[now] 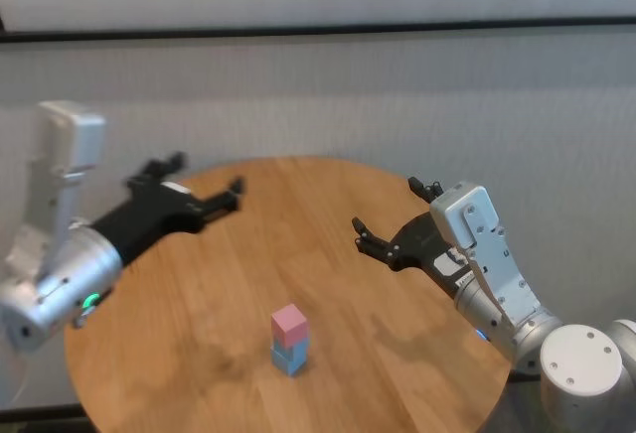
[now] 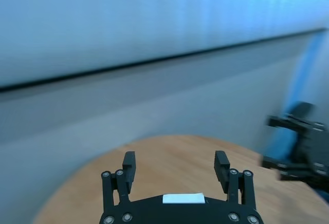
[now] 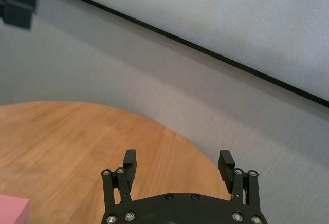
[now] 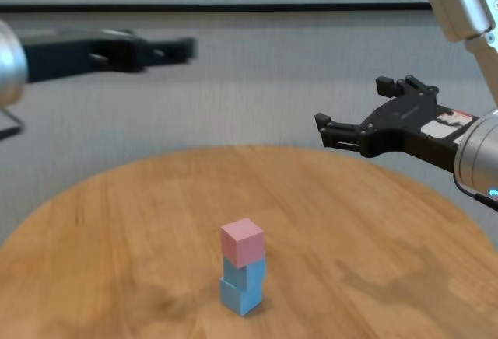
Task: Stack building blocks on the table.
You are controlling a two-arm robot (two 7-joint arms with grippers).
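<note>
Your head camera looked down on the table (image 1: 397, 284); your chest camera faced it lower, sharing the stacked blocks (image 4: 243, 265).

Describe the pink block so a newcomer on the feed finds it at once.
Look at the round wooden table, near its front edge between the two arms. A small tower of three cubes stands there alone. The pink block is the top one, sitting slightly askew on two light blue blocks.
</note>
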